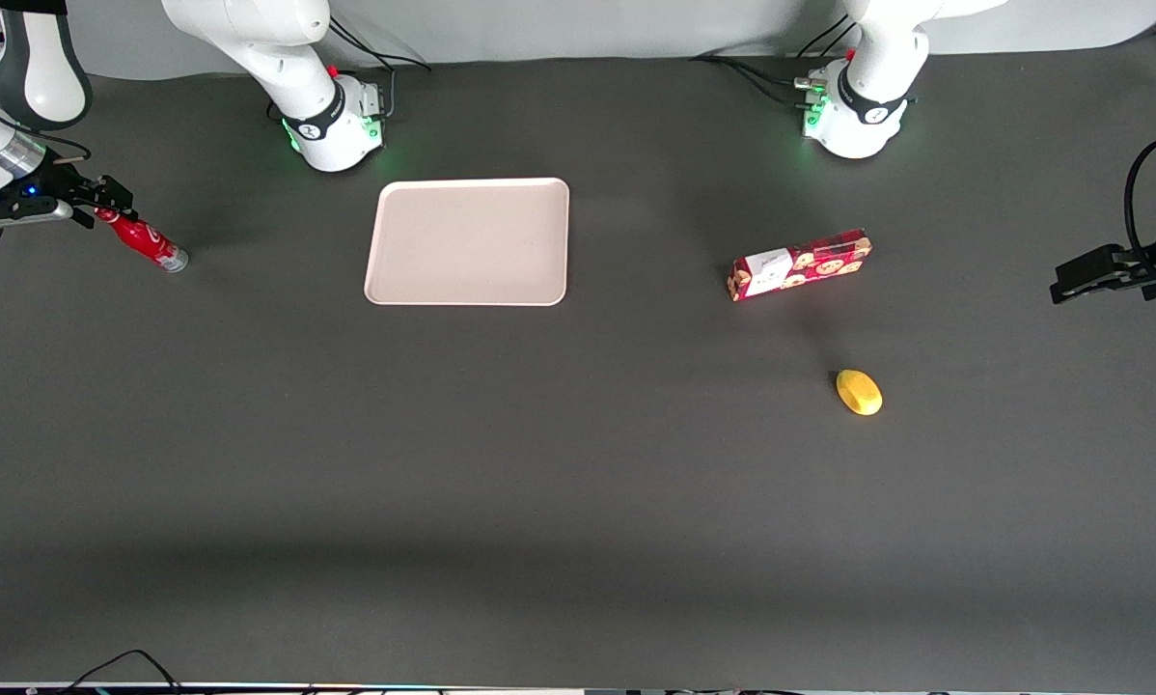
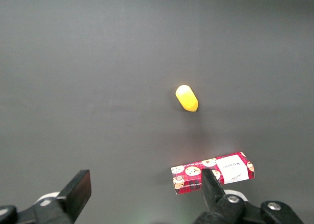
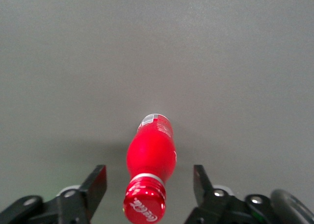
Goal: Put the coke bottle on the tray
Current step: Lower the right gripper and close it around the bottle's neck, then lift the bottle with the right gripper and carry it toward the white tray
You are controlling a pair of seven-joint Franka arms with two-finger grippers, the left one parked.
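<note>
Nothing of the placing looks done yet: nearest the front camera lies a small yellow lemon-shaped object (image 1: 859, 392), then a red rectangular cookie box (image 1: 799, 264), both toward the parked arm's end of the dark grey worktop (image 1: 578, 483), and the flat pale beige-pink tray (image 1: 469, 241) sits bare between the two arm bases. The slim red coke bottle (image 1: 141, 239) stands well apart from it, at the working arm's end, silvery base on the worktop, looking tilted from the front, its long axis running up from the base to the red cap. The black gripper (image 3: 149, 184) is spread wide around the cap, fingers (image 3: 95, 184) apart from it on either side, grasping nothing. Closing, lifting, carrying and setting down all remain, I'd say.
</note>
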